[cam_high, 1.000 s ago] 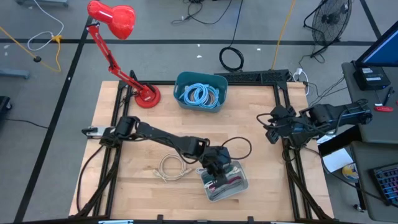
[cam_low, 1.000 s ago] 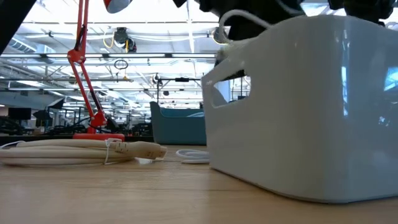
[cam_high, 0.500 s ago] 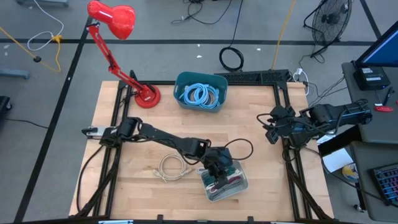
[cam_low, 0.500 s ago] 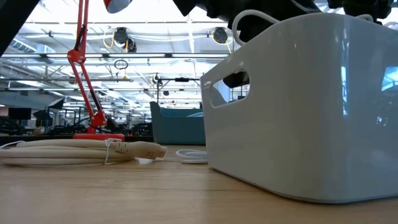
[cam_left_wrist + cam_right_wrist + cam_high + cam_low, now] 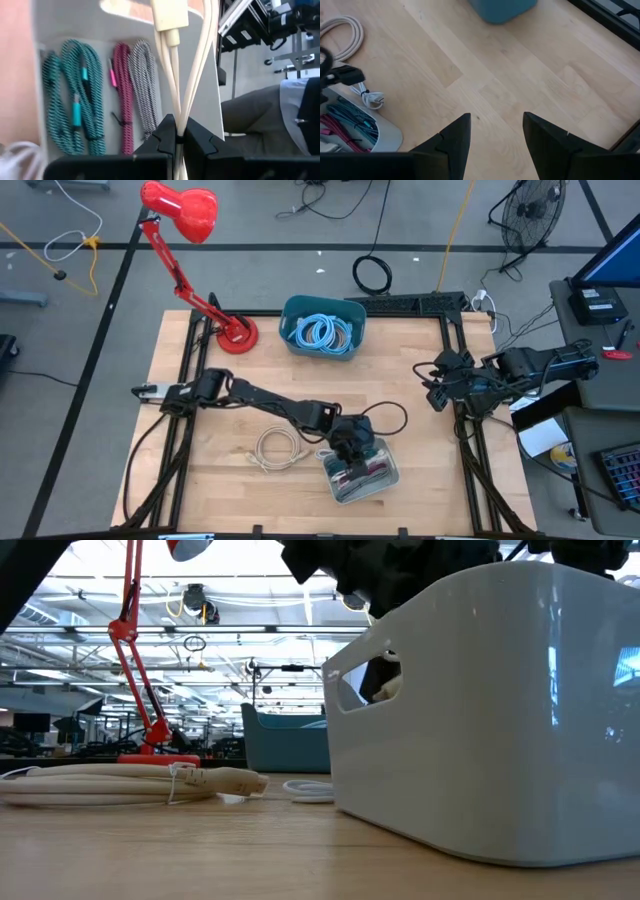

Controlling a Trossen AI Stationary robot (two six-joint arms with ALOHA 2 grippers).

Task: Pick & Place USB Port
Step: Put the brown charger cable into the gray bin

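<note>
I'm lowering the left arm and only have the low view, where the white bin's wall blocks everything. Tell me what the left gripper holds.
Observer: The left gripper is shut on a cream cable, seen in the left wrist view.
Operator: Report what's under it.
Observer: The white bin, already holding coiled teal cables, a pink cable and a grey cable.
Operator: Confirm the right arm's position.
Observer: The right gripper is open, at the table's right edge, away from the bin.
</note>
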